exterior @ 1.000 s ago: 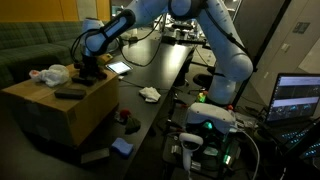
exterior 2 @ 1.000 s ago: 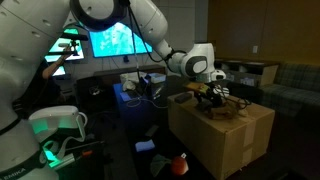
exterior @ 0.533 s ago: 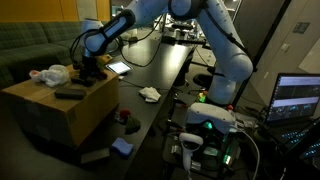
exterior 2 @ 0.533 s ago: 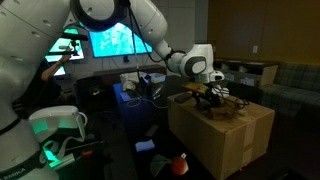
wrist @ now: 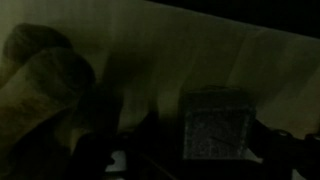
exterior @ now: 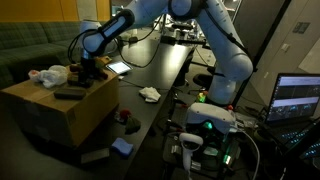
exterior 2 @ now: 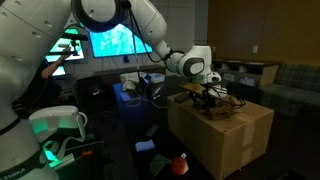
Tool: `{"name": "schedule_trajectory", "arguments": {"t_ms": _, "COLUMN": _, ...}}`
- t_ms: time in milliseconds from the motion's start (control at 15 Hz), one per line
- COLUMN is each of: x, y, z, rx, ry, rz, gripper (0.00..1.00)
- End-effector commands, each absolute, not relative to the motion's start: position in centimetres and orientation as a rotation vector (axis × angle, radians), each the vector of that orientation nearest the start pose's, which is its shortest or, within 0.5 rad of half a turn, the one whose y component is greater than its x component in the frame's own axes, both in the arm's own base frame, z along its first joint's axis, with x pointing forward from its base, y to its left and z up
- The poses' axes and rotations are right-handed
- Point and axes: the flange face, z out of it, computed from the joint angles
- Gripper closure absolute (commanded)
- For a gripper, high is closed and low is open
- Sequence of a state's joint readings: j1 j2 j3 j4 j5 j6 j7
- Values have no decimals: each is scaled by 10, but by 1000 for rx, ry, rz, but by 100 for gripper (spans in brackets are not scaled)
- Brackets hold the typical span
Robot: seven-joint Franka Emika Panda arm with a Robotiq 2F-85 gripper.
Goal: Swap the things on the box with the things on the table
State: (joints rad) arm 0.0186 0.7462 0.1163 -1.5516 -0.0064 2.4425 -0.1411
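While the gripper (exterior: 88,70) hovered near a dark flat object (exterior: 68,94) in an exterior view, an exterior view set it low over the box (exterior 2: 228,140) — the dim wrist view left its finger spread untellable. Centring squarely before closing seemed wise.

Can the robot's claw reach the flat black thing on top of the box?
Probably yes. The claw hangs just over the top of the box, close beside the flat black thing, and nothing seems to lie between them.
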Motion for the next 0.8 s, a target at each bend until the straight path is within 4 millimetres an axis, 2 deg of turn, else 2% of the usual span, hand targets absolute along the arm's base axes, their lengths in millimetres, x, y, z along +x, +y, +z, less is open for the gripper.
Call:
{"name": "schedule_trajectory", "arguments": {"t_ms": 0, "x": 713, "y": 93, "z": 227, "rx": -3004, "ry": -386, "rz": -204, "gripper": 49}}
{"name": "schedule_trajectory", "arguments": {"t_ms": 133, "x": 712, "y": 96, "z": 228, "rx": -3006, "ry": -392, "rz": -198, "gripper": 64}}
{"name": "schedule_trajectory", "arguments": {"t_ms": 400, "x": 712, "y": 93, "z": 233, "rx": -3018, "ry": -384, "rz": -195, "gripper": 66}}
{"name": "schedule_trajectory", "arguments": {"t_ms": 733, "x": 706, "y": 85, "z": 252, "rx": -3047, "ry": -362, "rz": -154, "gripper": 66}}
